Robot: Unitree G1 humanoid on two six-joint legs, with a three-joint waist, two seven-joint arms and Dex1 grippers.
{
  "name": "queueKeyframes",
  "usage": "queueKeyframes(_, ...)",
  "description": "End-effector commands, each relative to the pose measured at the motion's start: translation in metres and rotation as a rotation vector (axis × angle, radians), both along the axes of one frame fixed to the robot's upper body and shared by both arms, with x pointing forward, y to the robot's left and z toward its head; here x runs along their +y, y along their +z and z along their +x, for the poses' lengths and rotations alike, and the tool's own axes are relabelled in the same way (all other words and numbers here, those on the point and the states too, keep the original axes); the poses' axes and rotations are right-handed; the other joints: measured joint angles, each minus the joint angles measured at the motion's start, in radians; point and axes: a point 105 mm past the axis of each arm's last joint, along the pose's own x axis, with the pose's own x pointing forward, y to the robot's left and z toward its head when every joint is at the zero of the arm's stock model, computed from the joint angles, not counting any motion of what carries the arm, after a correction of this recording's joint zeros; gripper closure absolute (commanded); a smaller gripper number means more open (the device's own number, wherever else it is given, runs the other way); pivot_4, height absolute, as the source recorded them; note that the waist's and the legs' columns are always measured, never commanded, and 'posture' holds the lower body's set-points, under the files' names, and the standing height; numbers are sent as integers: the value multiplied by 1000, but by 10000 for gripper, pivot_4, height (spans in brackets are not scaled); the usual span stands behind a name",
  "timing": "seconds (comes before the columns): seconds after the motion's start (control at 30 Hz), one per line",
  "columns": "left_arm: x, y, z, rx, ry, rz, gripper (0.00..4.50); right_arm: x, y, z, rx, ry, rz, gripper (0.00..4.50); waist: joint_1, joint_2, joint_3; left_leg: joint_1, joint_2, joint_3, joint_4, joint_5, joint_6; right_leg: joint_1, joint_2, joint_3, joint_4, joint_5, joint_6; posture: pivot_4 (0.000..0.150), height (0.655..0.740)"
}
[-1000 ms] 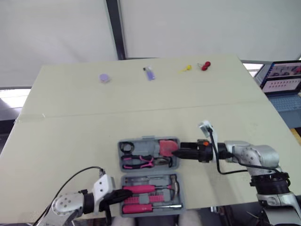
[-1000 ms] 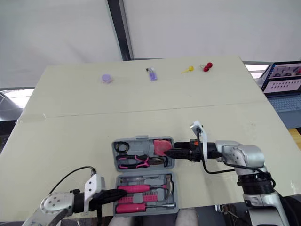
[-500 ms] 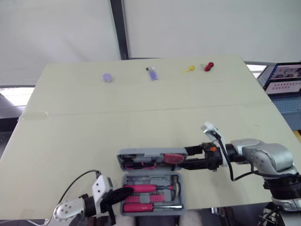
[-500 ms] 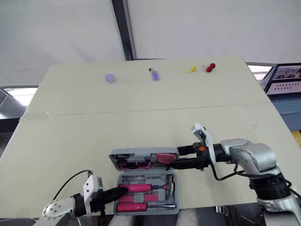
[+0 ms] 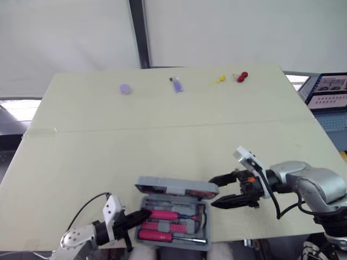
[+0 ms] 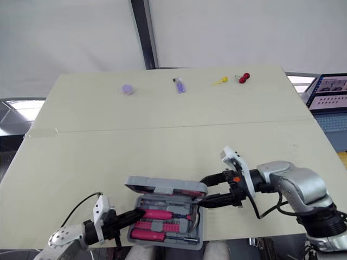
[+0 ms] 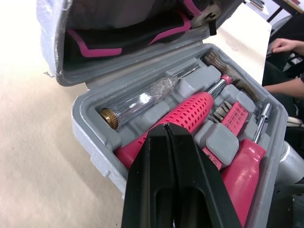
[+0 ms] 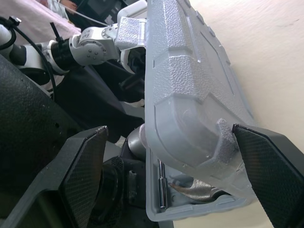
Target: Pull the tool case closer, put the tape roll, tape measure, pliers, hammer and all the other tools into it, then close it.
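Hard against the table's (image 5: pixel 162 124) 6 o'clock edge, bare top toward 12, the grey tool case (image 5: pixel 179 230) holds pink-handled tools (image 5: pixel 164 215) under a half-lowered lid (image 5: pixel 176 188), with the right gripper (image 5: pixel 212 193) splayed astride the lid at 3 o'clock and the left gripper (image 5: pixel 143 217) clenched empty at 8.

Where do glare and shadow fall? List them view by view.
Left wrist view: glints on the clear screwdriver handle; the inside of the lid lies in shadow. Right wrist view: the lid's outer shell is brightly lit, the space under it dark. Left eye view: the table is evenly lit.
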Motion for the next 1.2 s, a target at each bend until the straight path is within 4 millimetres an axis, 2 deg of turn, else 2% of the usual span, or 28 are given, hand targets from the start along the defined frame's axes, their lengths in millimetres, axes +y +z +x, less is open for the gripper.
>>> queueKeyframes(0.03, 10, 1, 2, 19, 50, 27, 45000, 5, 6, -13, -22, 86, 13, 644, 3, 0, 0, 0, 0, 0, 0, 0, 0, 0, 0, 0, 0, 0, 0, 1500, 7400)
queueKeyframes(0.3, 7, 15, 5, 29, 50, 13, 45000, 5, -1, -23, -23, 130, -20, 644, 7, -4, 3, 0, 0, 0, 0, 0, 0, 0, 0, 0, 0, 0, 0, 1500, 7400)
queueKeyframes(0.4, 8, 20, -9, 121, -20, 7, 45000, 4, -1, -26, -27, 135, -26, 644, 7, -7, 4, -1, 0, 0, 0, 0, 0, -1, 0, 0, 0, 0, 0, 1500, 7400)
queueKeyframes(0.5, 38, 43, -15, 214, -31, 39, 45000, -4, 7, -26, -36, 112, -30, 644, 7, -9, 6, -2, 0, 0, 0, 0, 0, -1, 0, 0, -1, 0, 0, 1500, 7400)
queueKeyframes(0.57, 65, 59, -6, 192, 28, 107, 45000, -15, 10, -25, -44, 69, -39, 644, 9, -10, 7, -5, 0, -1, 1, 0, 0, -4, 0, 0, 0, 0, 0, 1500, 7400)
queueKeyframes(0.67, 109, 86, 18, 83, 168, 193, 45000, -37, 14, -14, -66, -60, -54, 644, 13, -10, 7, -6, 0, -2, 3, 0, 0, -3, 0, -1, -1, 0, -1, 1500, 7400)
queueKeyframes(0.73, 126, 108, 33, 2, 224, 219, 39402, -60, 13, -4, -87, -177, -88, 0, 15, -12, 8, -6, 0, -2, 3, 0, 0, -3, 0, -1, -1, 0, -1, 1500, 7400)
queueKeyframes(0.8, 134, 123, 44, -52, 254, 229, 31115, -81, 10, 6, -116, -281, -123, 0, 11, -14, 9, -7, 0, -2, 3, 0, 0, -3, 0, -1, -1, 0, -1, 1500, 7400)
queueKeyframes(0.87, 142, 127, 50, -77, 271, 250, 21014, -104, 6, 13, -147, -376, -162, 0, 8, -14, 9, -7, 0, -1, 2, 0, 0, -3, 0, -1, -1, 0, -1, 1500, 7400)
queueKeyframes(0.97, 153, 126, 54, -85, 291, 277, 4613, -126, 4, 21, -194, -484, -190, 0, -1, -14, 9, -6, 0, 1, -1, 0, 0, -5, 0, -1, -1, 0, -1, 1500, 7400)
queueKeyframes(1.0, 158, 125, 55, -87, 303, 284, 449, -135, 4, 24, -207, -523, -197, 0, -5, -13, 10, -6, 0, 1, -1, 0, 0, -6, 0, -1, -1, 0, -1, 1500, 7400)
queueKeyframes(1.2, 180, 120, 57, -81, 353, 327, 449, -173, -2, 28, -243, -664, -248, 0, -14, -14, 10, -6, 0, 3, -1, 0, 0, -7, 0, 0, 0, 0, -1, 1500, 7400)
